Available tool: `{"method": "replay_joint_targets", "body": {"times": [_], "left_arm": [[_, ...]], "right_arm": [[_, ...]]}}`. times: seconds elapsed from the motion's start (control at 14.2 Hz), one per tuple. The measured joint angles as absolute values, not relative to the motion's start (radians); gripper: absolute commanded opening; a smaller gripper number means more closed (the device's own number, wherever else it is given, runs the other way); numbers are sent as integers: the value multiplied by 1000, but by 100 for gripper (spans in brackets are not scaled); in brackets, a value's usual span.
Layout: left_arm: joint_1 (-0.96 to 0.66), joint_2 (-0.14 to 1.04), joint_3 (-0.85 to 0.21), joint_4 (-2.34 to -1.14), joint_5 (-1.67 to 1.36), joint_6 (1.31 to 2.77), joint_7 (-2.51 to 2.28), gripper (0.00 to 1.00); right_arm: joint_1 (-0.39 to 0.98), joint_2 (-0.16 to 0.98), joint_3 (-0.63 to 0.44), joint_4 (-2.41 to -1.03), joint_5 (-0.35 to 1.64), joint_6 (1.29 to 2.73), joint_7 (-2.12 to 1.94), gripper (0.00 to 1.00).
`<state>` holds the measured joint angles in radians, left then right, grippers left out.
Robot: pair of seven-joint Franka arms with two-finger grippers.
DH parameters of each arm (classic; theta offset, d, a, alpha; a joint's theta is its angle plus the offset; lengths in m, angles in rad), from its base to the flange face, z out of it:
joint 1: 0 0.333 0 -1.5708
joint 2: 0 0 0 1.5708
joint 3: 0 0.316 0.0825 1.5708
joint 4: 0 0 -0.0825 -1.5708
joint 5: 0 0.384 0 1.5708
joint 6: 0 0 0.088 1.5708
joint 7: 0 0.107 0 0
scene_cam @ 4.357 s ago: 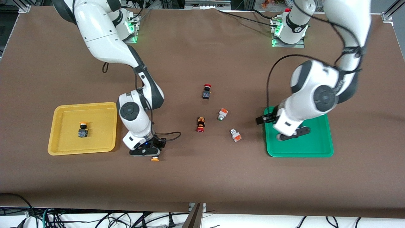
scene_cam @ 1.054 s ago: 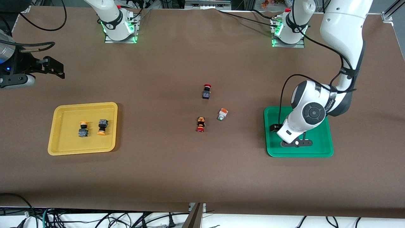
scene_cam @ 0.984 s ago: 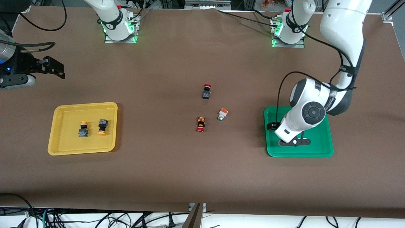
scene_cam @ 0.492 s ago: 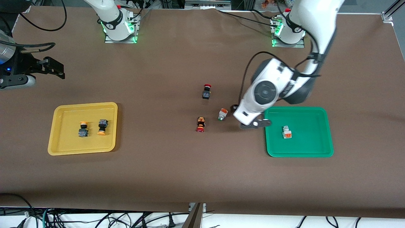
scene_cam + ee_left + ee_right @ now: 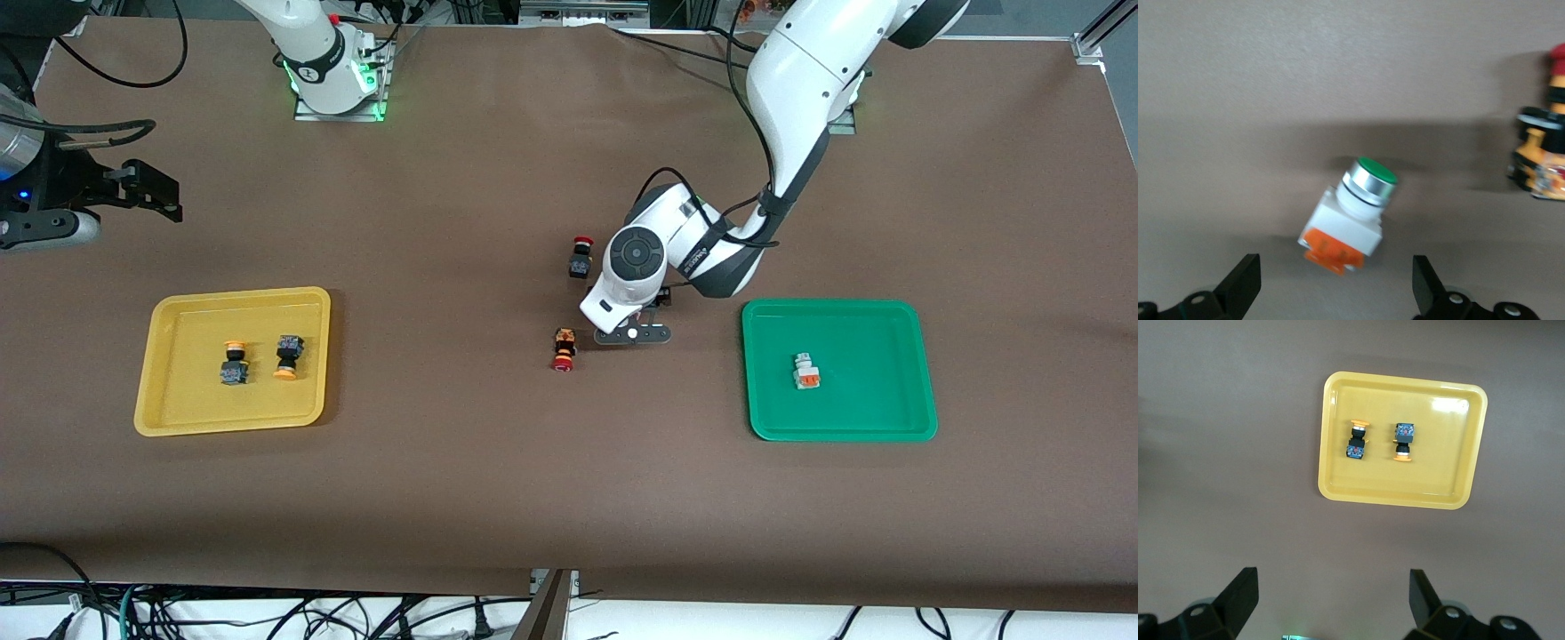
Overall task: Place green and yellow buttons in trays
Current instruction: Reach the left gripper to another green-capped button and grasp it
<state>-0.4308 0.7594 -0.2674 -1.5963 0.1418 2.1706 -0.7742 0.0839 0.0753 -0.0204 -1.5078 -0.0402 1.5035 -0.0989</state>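
The yellow tray (image 5: pixel 178 404) holds two yellow-capped black buttons (image 5: pixel 234 363) (image 5: pixel 285 356), which the right wrist view shows too (image 5: pixel 1357 440) (image 5: pixel 1403 441). One white-grey button (image 5: pixel 805 372) lies in the green tray (image 5: pixel 880 409). My left gripper (image 5: pixel 633 335) hangs open low over the table's middle and hides a second one in the front view. In the left wrist view this green-capped button (image 5: pixel 1351 217) lies on its side, just ahead of the open left gripper (image 5: pixel 1333 280). My right gripper (image 5: pixel 151 191) (image 5: pixel 1331 593) waits open and empty, high over the right arm's end of the table.
Two red-capped black buttons lie on the brown table. One (image 5: pixel 580 258) is farther from the front camera than the left hand; the other (image 5: pixel 563 348) (image 5: pixel 1541 160) is beside the hand toward the right arm's end. Both arm bases stand along the table's edge farthest from the front camera.
The left arm has left the green tray, leaving a white-grey button there, and swung to the table's middle over the green-capped button. The right arm has stayed still for the last second.
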Motion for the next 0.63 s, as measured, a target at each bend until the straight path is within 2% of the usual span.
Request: {"method": "replay_joint_targets", "body": {"times": [0.28,0.35,0.42,0.49,0.63], "left_arm": [[-425,759,-259,-1596,144,2179,-773,98],[-426,760,-259,-1597,144,2180,-773,79],[-427,763,-260,-1599,144,2181,-773,68],[-429,769,-260,-1599,144,2183,-774,65],[-429,781,-260,-1599,144,2193,-774,34]], "right_arm": [[84,75,-19,-1507,-40,1504,-96,100],[84,75,-19,-1507,-40,1504,-95,100],[84,75,-19,-1507,-40,1504,-95,100],[84,75,-19,-1507,-40,1504,-94,100],[84,75,-19,-1507,-40,1504,-93,100]]}}
